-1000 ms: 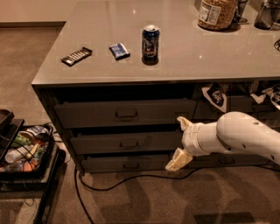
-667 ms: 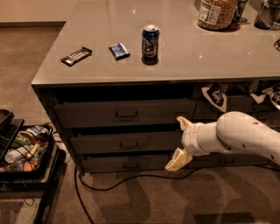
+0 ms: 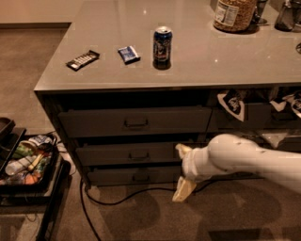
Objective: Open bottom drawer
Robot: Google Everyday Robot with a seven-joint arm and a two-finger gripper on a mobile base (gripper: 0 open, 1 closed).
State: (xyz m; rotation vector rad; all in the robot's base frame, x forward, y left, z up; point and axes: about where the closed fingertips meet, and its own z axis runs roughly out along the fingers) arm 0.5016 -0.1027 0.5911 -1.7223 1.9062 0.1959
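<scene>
**Bottom drawer (image 3: 117, 177) at 6 o'clock, open gripper (image 3: 181, 169) by its right end**

Nearest, the white arm (image 3: 249, 157) comes in from the edge at 4 o'clock and reaches left. At its tip, around 5 o'clock, is the gripper with its two pale fingers spread well apart. The upper finger (image 3: 182, 150) lies in front of the right end of the middle drawer (image 3: 127, 155). The lower finger (image 3: 184, 188) hangs down over the carpet. The right end of the bottom drawer sits between them, and whether either finger touches a drawer front cannot be told. Nothing is held.

A black cable (image 3: 117, 200) curls over the floor at 6 o'clock, just under the cabinet. At 8 o'clock stands a dark cart (image 3: 51, 188) full of mixed bottles and packets.

Behind the gripper, the bottom drawer is the lowest front of the left stack, close to the floor, shallow and dark grey. Its small centre pull (image 3: 140, 178) is bare, and no inside shows. Above it come the middle drawer and the taller top drawer (image 3: 134, 121). At 3 o'clock, the neighbouring stack shows white cloths (image 3: 233, 104).

On the grey countertop (image 3: 202, 61), a dark flat bar (image 3: 83, 60) lies at 10 o'clock. A blue packet (image 3: 128, 54) lies at 11 o'clock. A can (image 3: 162, 44) stands upright at 12 o'clock. Farthest back, a filled jar (image 3: 233, 14) stands at 1 o'clock.
</scene>
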